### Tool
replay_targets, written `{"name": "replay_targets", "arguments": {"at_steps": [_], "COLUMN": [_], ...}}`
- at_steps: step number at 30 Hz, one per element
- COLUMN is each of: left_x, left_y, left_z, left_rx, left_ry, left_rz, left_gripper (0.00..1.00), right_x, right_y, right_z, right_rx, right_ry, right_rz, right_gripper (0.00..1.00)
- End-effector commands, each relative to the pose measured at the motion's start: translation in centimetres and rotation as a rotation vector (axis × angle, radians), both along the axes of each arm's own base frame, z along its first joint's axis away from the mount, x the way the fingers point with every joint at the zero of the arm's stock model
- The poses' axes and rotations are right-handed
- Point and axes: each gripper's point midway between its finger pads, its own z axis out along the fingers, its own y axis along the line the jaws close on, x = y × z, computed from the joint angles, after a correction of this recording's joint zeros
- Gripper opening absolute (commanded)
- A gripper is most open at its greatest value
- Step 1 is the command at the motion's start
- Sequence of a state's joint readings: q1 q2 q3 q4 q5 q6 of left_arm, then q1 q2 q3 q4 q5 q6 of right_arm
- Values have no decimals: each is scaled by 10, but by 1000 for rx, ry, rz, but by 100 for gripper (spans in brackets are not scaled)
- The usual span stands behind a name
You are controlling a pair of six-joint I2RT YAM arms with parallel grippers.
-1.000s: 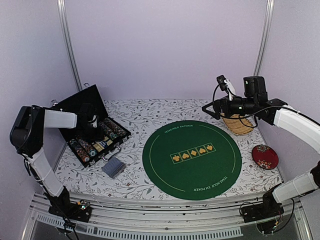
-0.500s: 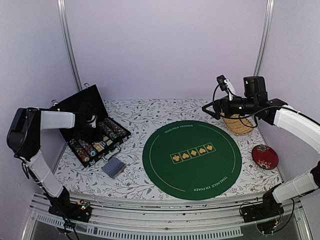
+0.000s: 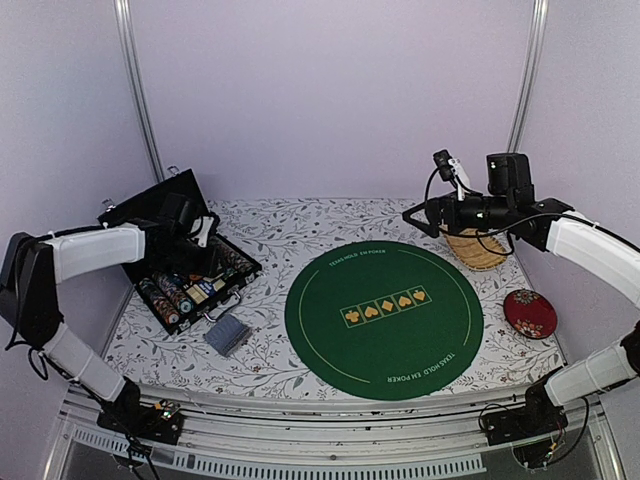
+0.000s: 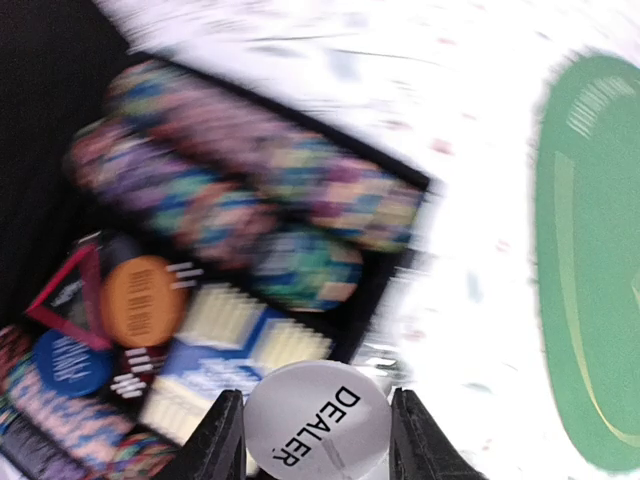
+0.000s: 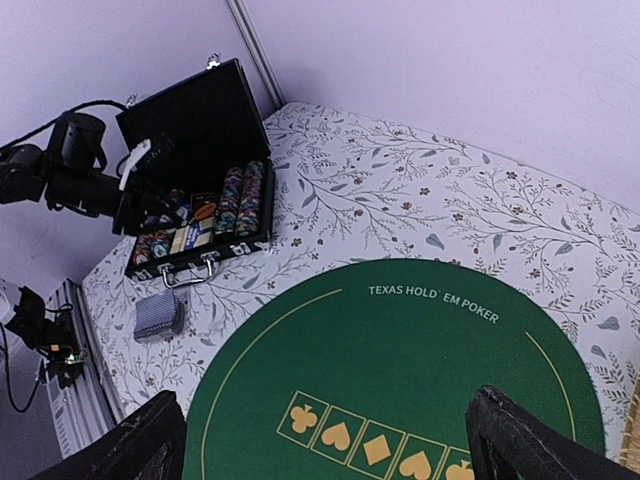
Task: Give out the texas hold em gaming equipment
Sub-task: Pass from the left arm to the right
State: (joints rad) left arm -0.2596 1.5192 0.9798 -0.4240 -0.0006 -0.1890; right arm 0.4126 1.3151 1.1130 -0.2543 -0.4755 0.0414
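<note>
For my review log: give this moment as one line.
left claw: shut on dealer disc, over open case | right claw: open, empty, raised

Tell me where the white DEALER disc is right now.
The white DEALER disc is clamped in the jaws of the left gripper, at the bottom of the left wrist view. It is held over the open black case on the table's left side.

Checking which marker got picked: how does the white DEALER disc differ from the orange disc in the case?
The white DEALER disc is clamped in the left end effector. The orange disc lies flat in the black case. The white disc's lettering reads clearly, while the orange disc's print is too blurred to read. They also differ in colour, white against orange. Both are round, coin-like markers.
</note>
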Motion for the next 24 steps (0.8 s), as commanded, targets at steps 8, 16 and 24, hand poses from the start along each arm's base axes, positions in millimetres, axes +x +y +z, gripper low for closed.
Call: {"name": "replay_targets", "arguments": {"at_steps": [8,16,24], "left_x": [-64,-80,-84], "left_y": [-222,-299,-319], "left_z": [20,9,13], "left_rx": [-70,-111,-33], "left_ry": [-186,-264,-362], "left_rz": [-754,-938,-971], "left_gripper": [9,8,8], "right_x": [-6,-18,-34], "right_y": [48,86,123], "right_z": [-53,-107,-138], "right_rx": [287,330,325], "right_ry": [360,594,743], "right_rz": [147,255,386], "right_gripper": [92,82,69]}}
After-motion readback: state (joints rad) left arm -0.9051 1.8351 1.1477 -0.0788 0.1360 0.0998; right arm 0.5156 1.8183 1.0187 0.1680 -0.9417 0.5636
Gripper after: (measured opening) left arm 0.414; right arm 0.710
